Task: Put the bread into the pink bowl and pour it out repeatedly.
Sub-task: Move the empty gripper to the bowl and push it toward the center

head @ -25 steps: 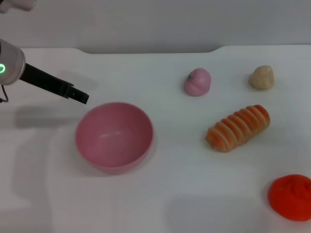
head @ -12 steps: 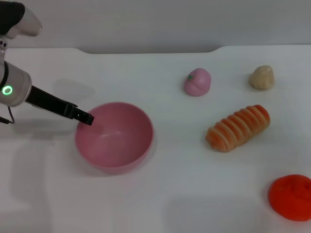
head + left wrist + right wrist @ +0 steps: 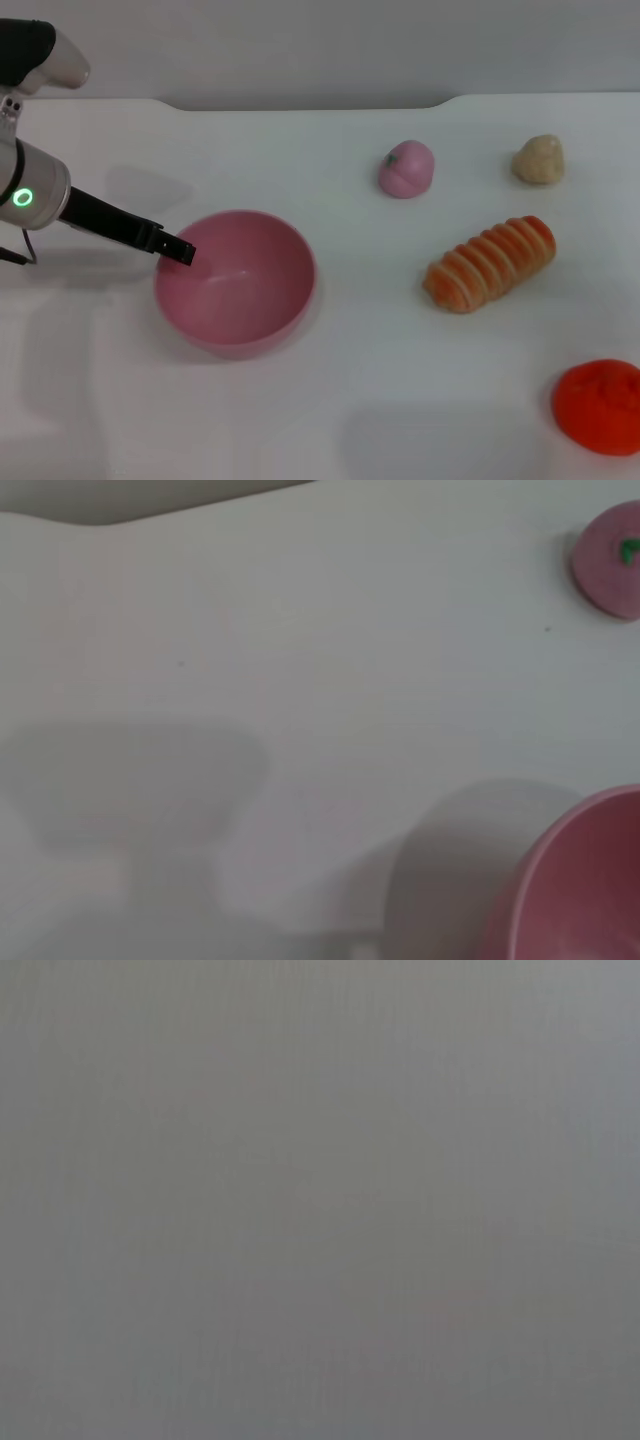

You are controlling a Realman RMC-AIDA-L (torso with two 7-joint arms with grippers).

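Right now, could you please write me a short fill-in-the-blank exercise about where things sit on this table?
1. The left gripper is at the rim of the ____ bowl.
2. The bread lies on the table, not in the bowl, so the bowl is ____.
3. The small pink toy has a ____ spot on it.
4. The flat round thing nearest the camera in the head view is coloured ____.

Missing words: pink; empty; green; orange-red
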